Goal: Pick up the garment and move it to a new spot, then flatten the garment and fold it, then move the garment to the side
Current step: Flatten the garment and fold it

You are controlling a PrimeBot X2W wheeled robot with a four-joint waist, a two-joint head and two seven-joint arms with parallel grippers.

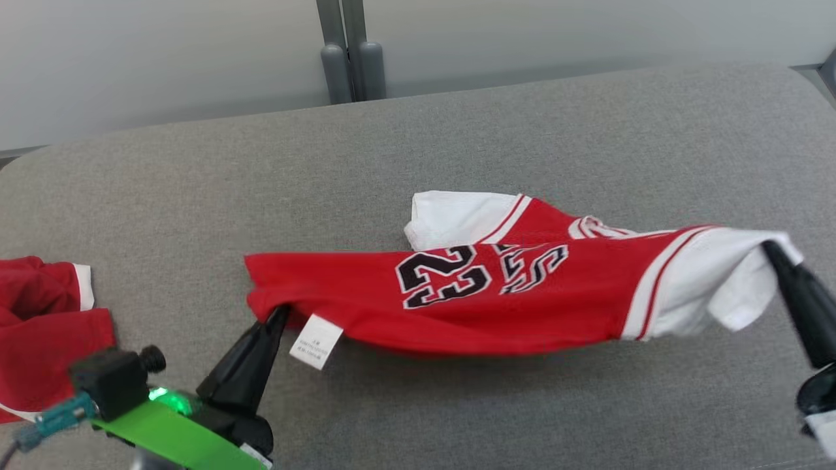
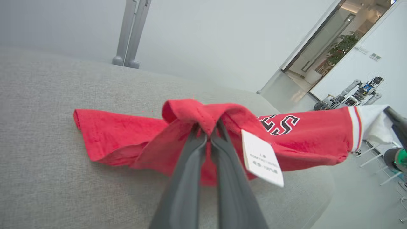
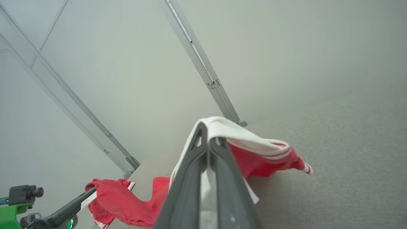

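Note:
The garment [image 1: 496,287] is a red jersey with white sleeves and black lettering, stretched across the grey cushion between both arms and partly lifted. My left gripper [image 1: 279,312] is shut on its red hem beside a white care tag [image 1: 315,341]; in the left wrist view the fingers [image 2: 194,152] pinch bunched red cloth [image 2: 203,116]. My right gripper [image 1: 771,249] is shut on a white sleeve [image 1: 731,281]. Over the closed fingers [image 3: 194,156] in the right wrist view drapes that white sleeve [image 3: 229,128]. The far sleeve [image 1: 457,219] rests on the cushion.
Another red and white piece of clothing [image 1: 39,326] lies at the left edge of the grey cushion [image 1: 457,137]. Behind the cushion stand grey metal posts [image 1: 349,52] and a pale wall. The cushion's edge drops off at the right [image 2: 324,190].

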